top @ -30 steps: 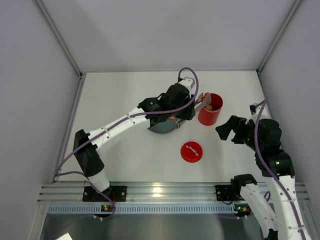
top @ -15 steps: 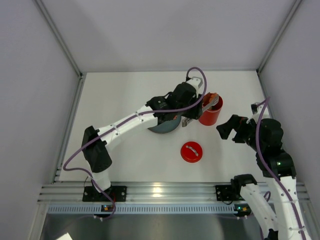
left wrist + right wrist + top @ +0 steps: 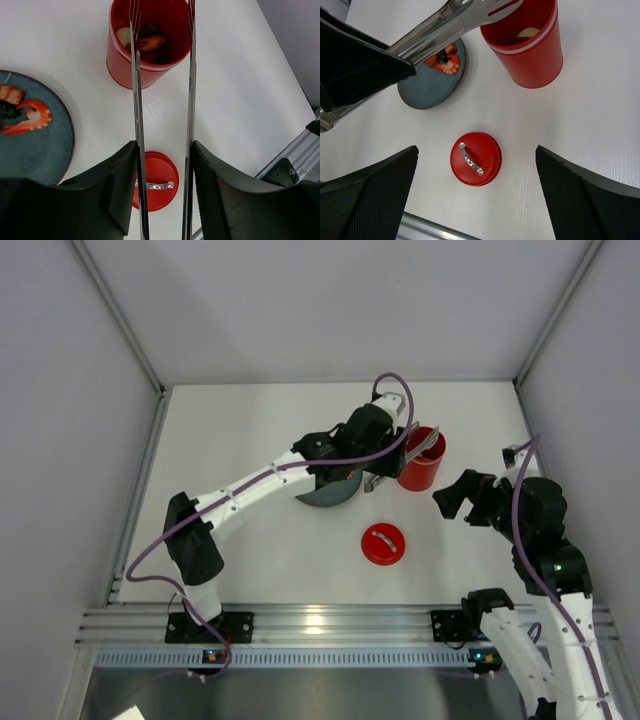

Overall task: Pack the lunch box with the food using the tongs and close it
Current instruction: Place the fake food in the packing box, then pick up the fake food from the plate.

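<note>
— What is your left pincer doing?
— It pinches the tongs. Their arms stand apart, tips ahead of it over the open lunch box, with food inside.
— And the right pincer?
— Spread wide and empty, with the lid on the table beneath it.

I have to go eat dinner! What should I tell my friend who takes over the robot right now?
Left end effector: shut on the tongs, tips at the mouth of the lunch box.
Right end effector: open, empty, off to the lunch box's right.
Lunch box: upright, uncovered. Lid: on the table, nearer the arms, handle up.
Done: some food is inside.
Left: a shrimp and other pieces wait on the plate; then fit the lid.
</note>
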### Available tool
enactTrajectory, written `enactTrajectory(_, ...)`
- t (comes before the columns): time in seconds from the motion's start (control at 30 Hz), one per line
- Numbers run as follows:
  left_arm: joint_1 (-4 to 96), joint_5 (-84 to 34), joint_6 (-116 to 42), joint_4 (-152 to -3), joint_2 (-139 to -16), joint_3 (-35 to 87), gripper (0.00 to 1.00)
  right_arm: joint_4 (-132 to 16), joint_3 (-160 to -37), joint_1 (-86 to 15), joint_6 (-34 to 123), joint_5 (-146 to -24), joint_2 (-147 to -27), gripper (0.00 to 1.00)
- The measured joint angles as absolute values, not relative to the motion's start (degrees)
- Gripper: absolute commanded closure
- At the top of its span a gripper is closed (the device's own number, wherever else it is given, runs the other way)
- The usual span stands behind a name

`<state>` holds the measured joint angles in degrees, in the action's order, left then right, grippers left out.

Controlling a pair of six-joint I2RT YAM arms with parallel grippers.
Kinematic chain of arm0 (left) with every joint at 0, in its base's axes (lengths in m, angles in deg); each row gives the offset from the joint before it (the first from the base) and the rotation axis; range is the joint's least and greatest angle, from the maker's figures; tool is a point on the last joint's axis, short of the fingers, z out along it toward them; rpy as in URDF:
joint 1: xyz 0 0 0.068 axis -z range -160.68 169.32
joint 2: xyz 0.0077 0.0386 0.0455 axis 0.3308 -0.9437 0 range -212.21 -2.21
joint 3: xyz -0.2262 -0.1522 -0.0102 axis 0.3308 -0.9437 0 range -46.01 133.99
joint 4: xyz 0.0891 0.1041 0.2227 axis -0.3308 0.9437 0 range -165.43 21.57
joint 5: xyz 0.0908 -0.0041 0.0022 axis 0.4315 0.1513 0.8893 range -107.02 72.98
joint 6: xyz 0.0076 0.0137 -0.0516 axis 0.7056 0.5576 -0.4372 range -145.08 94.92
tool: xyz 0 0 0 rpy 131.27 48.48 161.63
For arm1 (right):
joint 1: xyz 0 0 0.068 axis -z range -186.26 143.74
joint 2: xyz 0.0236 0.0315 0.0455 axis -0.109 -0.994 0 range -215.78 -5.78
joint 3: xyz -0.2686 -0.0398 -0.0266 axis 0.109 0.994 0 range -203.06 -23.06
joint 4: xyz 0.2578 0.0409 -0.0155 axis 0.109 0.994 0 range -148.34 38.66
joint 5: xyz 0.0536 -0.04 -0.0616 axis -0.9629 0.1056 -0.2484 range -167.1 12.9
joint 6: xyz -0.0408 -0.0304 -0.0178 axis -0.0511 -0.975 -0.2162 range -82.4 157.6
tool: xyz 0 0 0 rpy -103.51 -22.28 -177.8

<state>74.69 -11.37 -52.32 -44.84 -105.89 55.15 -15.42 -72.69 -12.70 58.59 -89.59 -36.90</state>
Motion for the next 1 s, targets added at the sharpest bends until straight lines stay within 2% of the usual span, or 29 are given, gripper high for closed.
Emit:
enactTrajectory(0.23,74.96,-6.98,-52.23,-44.52,-103.33,53.93,0.49,-15.42,-72.67,-12.70,58.59,-89.59,-36.90,0.00)
enactTrajectory(0.63,73.58,14.09,-59.99,-36.04,-84.62,41.38,0.47,-15.44,-72.64,-12.70,58.61,-89.61,-36.53,0.01)
enactTrajectory(0.83,68.35,12.85,-62.38,-34.33,-83.77,30.83,0.48,-15.44,-72.60,-12.70,58.63,-89.68,-36.53,0.01)
enactTrajectory(1.0,67.44,8.78,-62.51,-35.12,-85.02,27.40,0.48,-15.44,-72.60,-12.70,58.63,-89.66,-36.53,0.01)
